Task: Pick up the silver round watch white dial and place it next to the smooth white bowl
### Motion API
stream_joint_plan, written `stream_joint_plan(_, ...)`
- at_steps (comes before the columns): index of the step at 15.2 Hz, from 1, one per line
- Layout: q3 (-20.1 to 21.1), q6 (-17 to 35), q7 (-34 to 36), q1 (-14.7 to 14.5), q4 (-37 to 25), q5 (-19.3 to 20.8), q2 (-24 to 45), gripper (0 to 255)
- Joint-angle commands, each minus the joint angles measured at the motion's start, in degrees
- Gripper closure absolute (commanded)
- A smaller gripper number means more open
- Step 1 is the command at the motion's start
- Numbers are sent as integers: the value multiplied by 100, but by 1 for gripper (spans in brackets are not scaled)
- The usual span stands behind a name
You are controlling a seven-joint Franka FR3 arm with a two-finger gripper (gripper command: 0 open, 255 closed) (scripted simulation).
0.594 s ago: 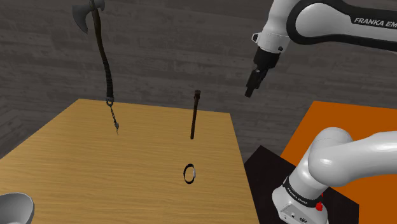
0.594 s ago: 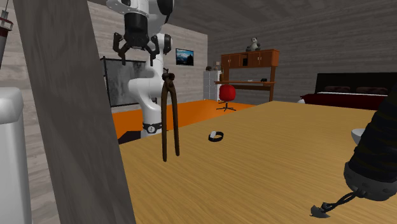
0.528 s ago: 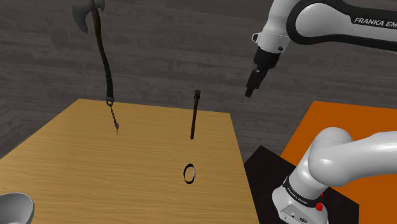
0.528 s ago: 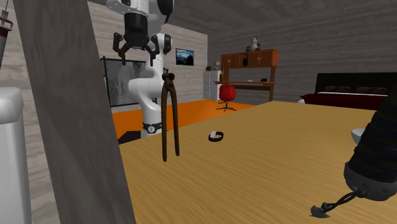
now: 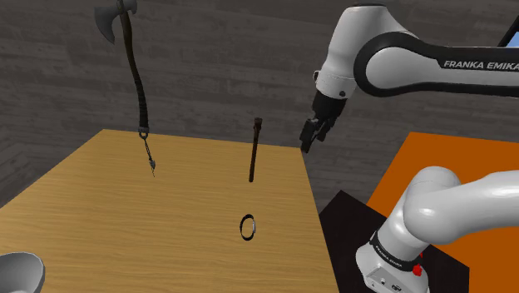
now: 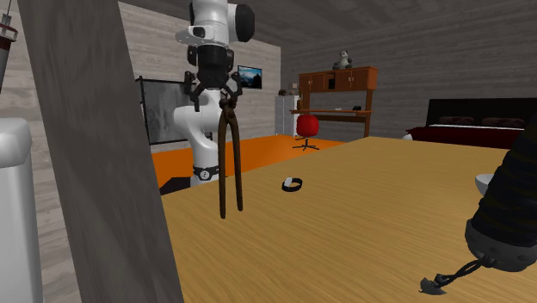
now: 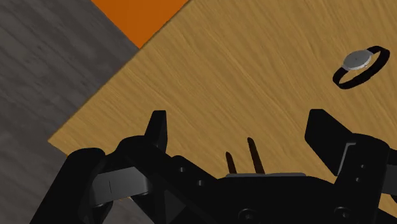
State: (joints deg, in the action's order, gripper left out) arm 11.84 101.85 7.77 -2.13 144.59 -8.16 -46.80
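Black two-finger gripper up in the air, higher than the top of the brown pincers and off to the shoulder view's right of them, not touching them. Fingers spread wide apart, nothing between them. Seen from the second exterior view, gripper in line with the head of the pincers. In the wrist view, two brown tips of the pincers just past the hand, in the gap between the fingers.

Pincers upright on the wooden table, head uppermost.

Silver round watch with pale dial and black strap closed in a loop, on the table, apart from the pincers, on their stand-ward side, below them in the shoulder view. Same watch dial towards the wrist camera, well away from the pincers' tips.

Pale bowl far from the pincers, at the shoulder view's lower left corner.

Axe upright, head on top, to the shoulder view's left of the pincers, well apart from them.

Orange floor past the table edge, on the gripper's side of the pincers.
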Motion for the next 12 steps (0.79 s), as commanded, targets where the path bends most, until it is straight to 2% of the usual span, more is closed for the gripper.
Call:
stream_joint_plan(1,264,251,397,-28,138,-201,111,0)
stream_joint_plan(6,968,942,1353,-79,321,-668,605,0)
stream_joint_plan(12,1863,1873,2524,6,231,-1027,1568,0)
